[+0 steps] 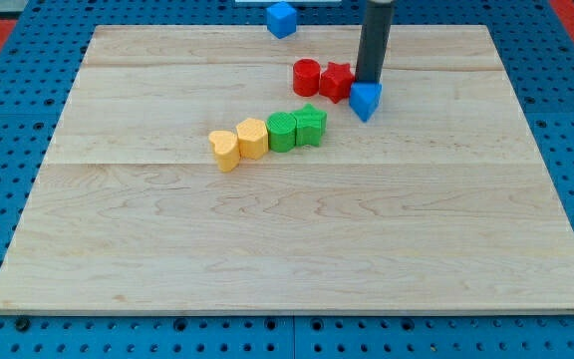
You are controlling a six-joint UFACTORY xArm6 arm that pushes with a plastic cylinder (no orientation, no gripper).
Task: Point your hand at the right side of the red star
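Camera view shows you my tip (370,82) just right of the red star (337,81); no claw visible.

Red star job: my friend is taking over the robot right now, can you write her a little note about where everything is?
My tip: down on the board, just at the red star's right side, with the blue block right below it in the view.
Red star: near the view's top, touching the red cylinder on its left.
Done: the tip already looks to be pointing at the star's right side.
Left: probably nothing, or just a small nudge closer. I cannot tell if the tip touches the star.
Others: a yellow and green row of four blocks lower left; another blue block at the top edge.
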